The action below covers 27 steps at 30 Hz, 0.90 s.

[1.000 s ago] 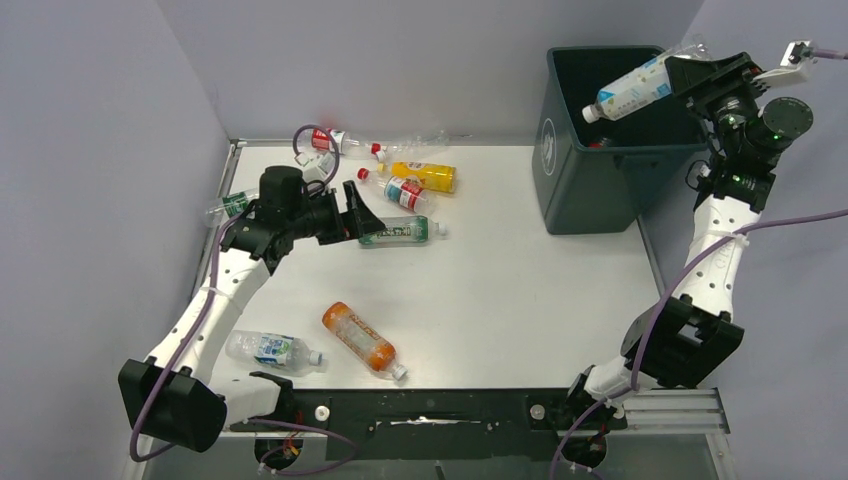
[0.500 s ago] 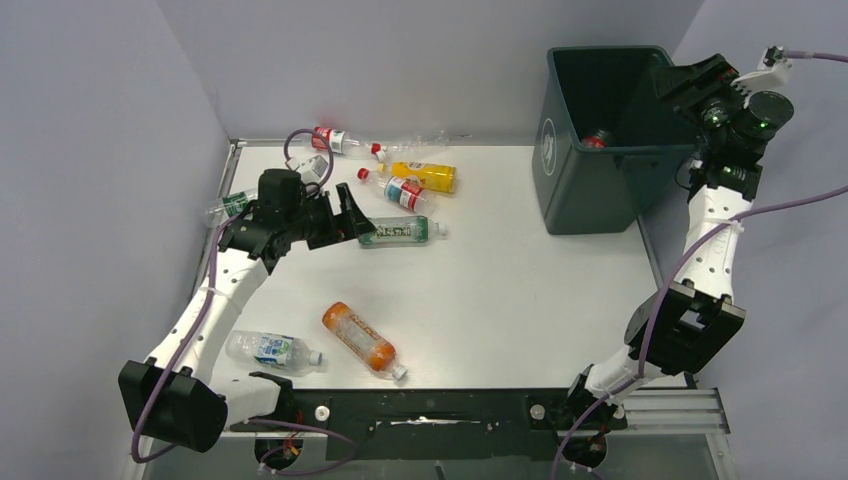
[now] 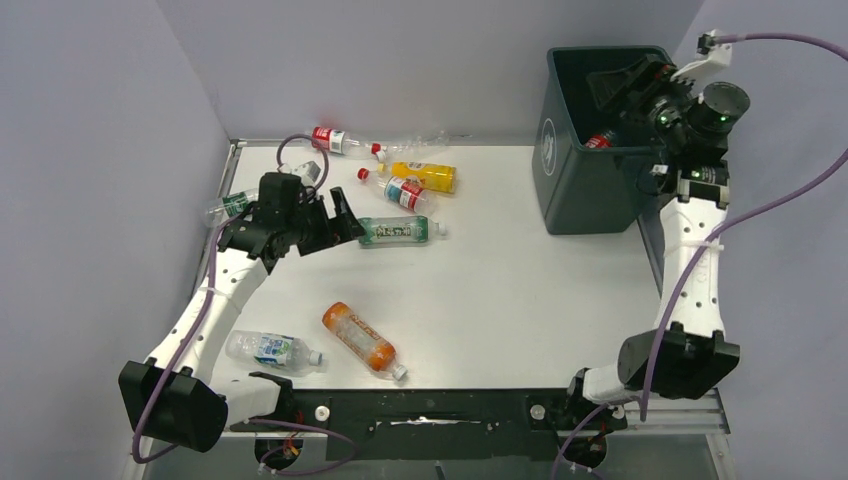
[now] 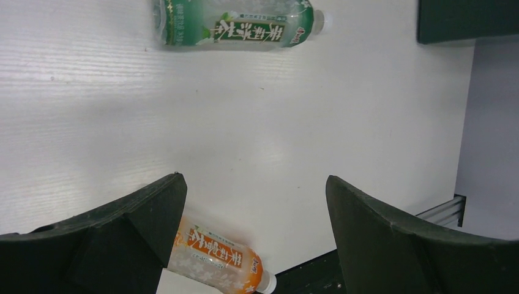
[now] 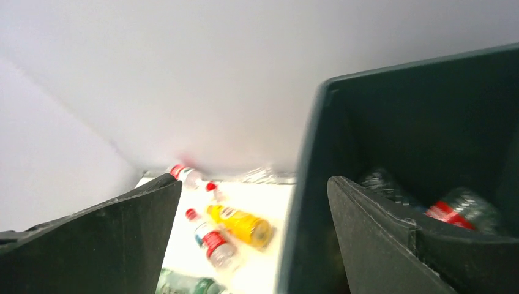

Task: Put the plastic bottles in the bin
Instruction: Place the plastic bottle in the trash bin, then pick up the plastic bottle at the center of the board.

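The dark green bin (image 3: 585, 185) stands at the back right, with a red-labelled bottle (image 3: 600, 140) lying inside. My right gripper (image 3: 615, 88) hangs open and empty over the bin's mouth; its wrist view shows the bin wall (image 5: 312, 184) and the bottle inside (image 5: 456, 211). My left gripper (image 3: 350, 222) is open just left of a green-labelled bottle (image 3: 400, 231), apart from it. In the left wrist view that bottle (image 4: 235, 24) lies ahead of the jaws. An orange bottle (image 3: 358, 339) and a blue-labelled bottle (image 3: 272, 349) lie at the front left.
A yellow bottle (image 3: 425, 176), a red-labelled bottle (image 3: 400, 190), another red-labelled one (image 3: 335, 140) and a clear one (image 3: 420, 145) lie along the back. A green-capped bottle (image 3: 232, 205) rests at the left edge beside my left arm. Walls enclose the table.
My right gripper has opened and let go of the white-and-blue bottle, which has dropped out of sight into the bin, then swung left over it. My left gripper has shifted slightly.
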### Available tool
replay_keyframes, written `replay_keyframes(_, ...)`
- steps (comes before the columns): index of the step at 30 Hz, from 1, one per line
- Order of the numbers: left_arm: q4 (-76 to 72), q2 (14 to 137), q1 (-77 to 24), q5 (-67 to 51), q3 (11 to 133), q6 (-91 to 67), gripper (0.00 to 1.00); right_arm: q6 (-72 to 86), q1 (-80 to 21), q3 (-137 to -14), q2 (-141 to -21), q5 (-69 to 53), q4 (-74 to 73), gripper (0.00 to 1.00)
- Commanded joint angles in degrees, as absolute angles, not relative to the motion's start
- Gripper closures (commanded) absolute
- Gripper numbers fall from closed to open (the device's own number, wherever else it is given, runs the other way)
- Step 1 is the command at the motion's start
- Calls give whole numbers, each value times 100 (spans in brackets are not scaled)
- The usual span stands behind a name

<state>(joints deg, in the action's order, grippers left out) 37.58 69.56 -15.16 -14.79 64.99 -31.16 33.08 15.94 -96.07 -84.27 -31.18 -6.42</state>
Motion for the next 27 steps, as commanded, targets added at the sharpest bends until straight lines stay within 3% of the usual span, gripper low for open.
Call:
replay_keyframes(1, 4310, 6926, -1476, -861, 6679, -3353, 15, 2608, 873, -9249, -7571, -2802, -1024, 6)
replay_keyframes(14, 5520, 6708, -1479, 165, 6523, -4811, 14, 1975, -1901, -8067, -7172, -2148, -1956, 6)
replay_keyframes(27, 4801, 6577, -1403, 698, 7051, -4361, 14, 2093, -4956, -5991, -7224, -1084, -1647, 8)
